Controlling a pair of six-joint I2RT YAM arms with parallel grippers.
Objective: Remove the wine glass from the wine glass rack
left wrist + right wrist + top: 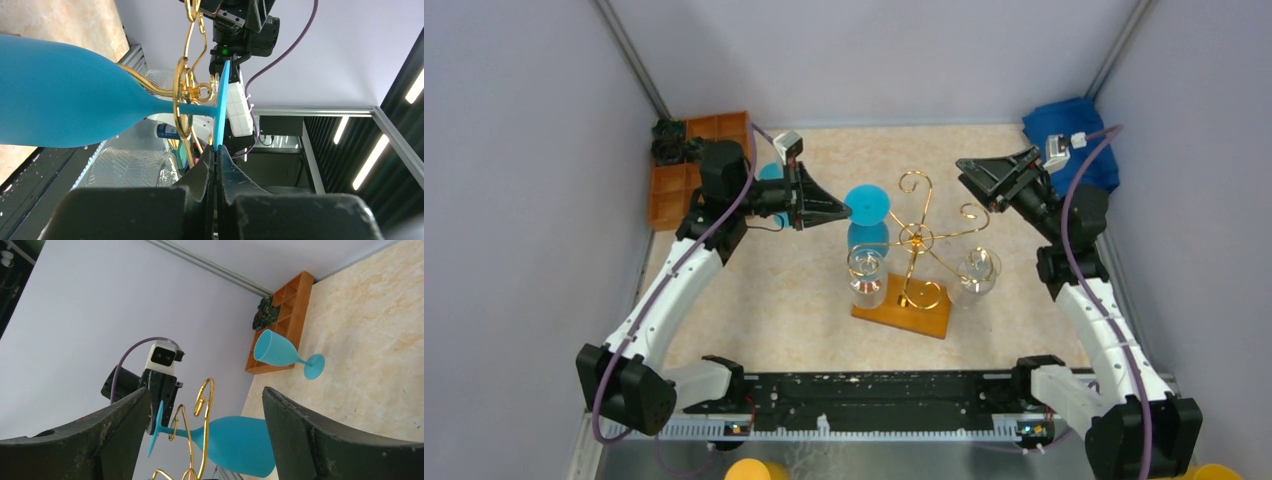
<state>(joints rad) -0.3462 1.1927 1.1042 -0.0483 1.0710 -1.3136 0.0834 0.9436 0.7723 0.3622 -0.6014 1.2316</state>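
Note:
A blue wine glass [867,222] hangs upside down from the gold wire wine glass rack [915,238], its stem [197,107] passing through a curled arm. My left gripper [846,211] is shut on the rim of the glass's flat foot [222,100], which the left wrist view shows edge-on between the fingertips [216,150]. The blue bowl [60,95] fills that view's left side. My right gripper [981,178] stands open to the right of the rack, holding nothing. Through its gap [205,390] I see the same glass [240,445] and a gold scroll.
Two clear glasses [866,275] [977,272] hang on the rack's near arms above its orange-brown base [904,310]. A second blue glass [277,352] stands on the table by an orange wooden shelf [686,165]. A blue cloth [1074,135] lies at the back right.

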